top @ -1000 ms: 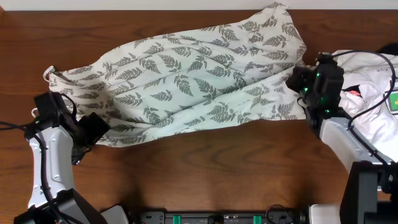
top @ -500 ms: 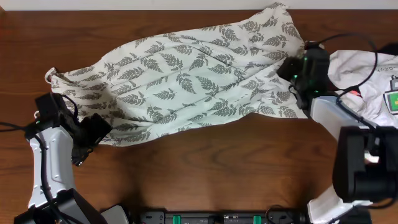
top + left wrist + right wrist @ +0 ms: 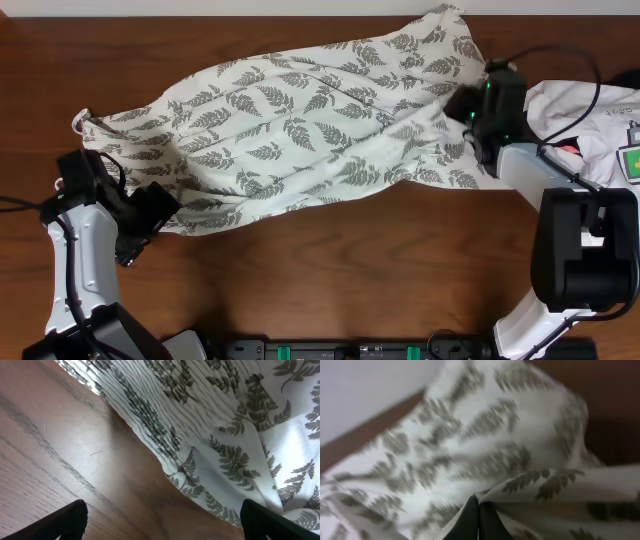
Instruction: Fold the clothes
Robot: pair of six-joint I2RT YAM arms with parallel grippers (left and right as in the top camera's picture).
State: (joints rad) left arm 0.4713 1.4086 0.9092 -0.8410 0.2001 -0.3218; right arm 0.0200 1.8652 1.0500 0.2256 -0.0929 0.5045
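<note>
One fern-print garment (image 3: 300,140), one plain white garment (image 3: 590,115) and two robot arms, the left arm (image 3: 78,255) and the right arm (image 3: 527,168), share one wooden surface (image 3: 380,270).

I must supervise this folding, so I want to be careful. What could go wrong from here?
1. The right gripper appears shut on only a thin edge fold of the fern-print garment; a pull may slip it free.
2. The left gripper is open beside the lower-left hem and holds nothing, so the cloth may slide or bunch.
3. The plain white garment lies beneath the right arm and could be dragged along.
</note>
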